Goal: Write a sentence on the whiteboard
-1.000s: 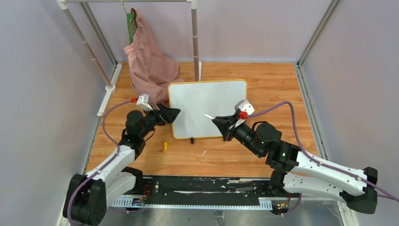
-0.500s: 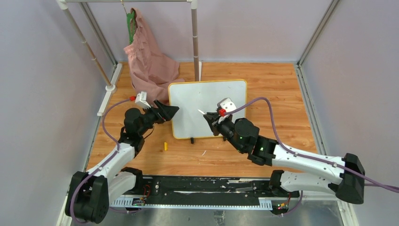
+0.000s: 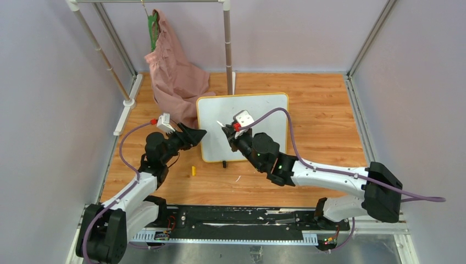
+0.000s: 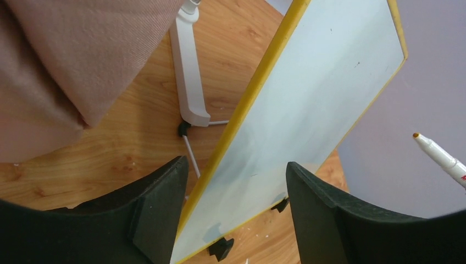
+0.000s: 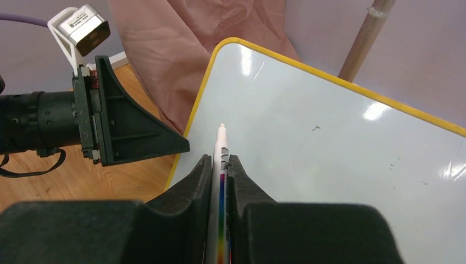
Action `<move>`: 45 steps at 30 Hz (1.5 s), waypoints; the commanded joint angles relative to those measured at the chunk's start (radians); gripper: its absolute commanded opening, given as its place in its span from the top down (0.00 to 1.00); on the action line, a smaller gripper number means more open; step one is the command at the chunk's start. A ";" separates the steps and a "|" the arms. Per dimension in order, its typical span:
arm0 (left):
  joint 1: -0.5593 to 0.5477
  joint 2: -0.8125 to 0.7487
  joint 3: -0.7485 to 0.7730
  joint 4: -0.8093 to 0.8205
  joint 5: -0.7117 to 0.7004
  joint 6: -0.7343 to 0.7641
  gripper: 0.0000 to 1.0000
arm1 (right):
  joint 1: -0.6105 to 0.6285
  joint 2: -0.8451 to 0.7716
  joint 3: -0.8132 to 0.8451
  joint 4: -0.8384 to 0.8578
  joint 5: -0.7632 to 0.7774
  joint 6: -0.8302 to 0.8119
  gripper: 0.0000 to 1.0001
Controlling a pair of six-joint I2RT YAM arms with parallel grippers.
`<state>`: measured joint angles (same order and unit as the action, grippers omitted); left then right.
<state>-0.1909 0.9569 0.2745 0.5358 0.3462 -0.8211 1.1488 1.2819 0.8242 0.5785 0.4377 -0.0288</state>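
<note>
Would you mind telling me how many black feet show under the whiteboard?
2. In the left wrist view, one foot sits under the whiteboard's near corner, the other foot further along that edge; none appear hidden.

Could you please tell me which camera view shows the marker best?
The right wrist view: the marker sits clamped in the right gripper, tip over the whiteboard. The left wrist shows only its tip end; the top view, a tiny sliver.

No readable text anywhere, whiteboard (image 3: 213, 118) face without legible writing, marker (image 5: 221, 151) markings too small to read
</note>
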 commanded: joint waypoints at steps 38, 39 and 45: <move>0.009 0.023 0.095 -0.174 0.039 0.168 0.34 | -0.027 0.027 0.062 0.044 -0.034 -0.080 1.00; 0.010 0.032 0.097 -0.162 0.046 0.167 0.35 | -0.030 0.031 0.067 0.046 -0.036 -0.078 1.00; 0.016 0.070 0.084 -0.111 0.070 0.137 0.39 | -0.044 0.086 0.111 0.050 -0.030 -0.067 1.00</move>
<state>-0.1879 1.0119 0.3622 0.3698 0.3901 -0.6868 1.1236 1.3346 0.8967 0.6167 0.4088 -0.0959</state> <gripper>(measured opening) 0.621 0.152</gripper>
